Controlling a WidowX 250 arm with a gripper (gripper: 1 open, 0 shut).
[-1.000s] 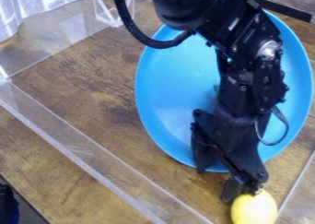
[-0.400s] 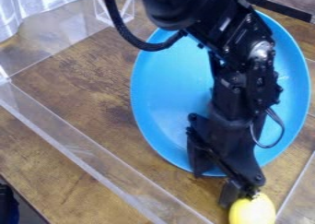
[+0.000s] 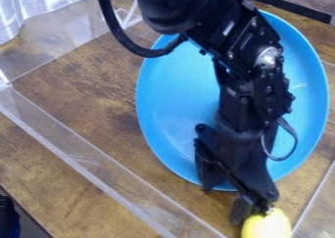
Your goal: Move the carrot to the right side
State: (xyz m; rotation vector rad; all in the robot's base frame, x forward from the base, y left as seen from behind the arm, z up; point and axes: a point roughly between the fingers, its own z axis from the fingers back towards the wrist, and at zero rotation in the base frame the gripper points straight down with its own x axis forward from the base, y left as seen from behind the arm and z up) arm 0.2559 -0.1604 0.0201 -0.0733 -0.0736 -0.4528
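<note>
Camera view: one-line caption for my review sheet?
Black robot arm reaches down over blue plate, pincer beside yellow lemon on wooden table.

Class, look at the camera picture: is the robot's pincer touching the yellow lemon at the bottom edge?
Cannot tell. In the camera view the pincer comes down right above the lemon and overlaps its top, hiding any contact or gap.

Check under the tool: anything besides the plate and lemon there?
Under the tool only the blue plate rim, wooden table and the yellow lemon at its tip show. No purple carrot is visible; the arm covers the plate's centre, so it may be hidden there.
</note>
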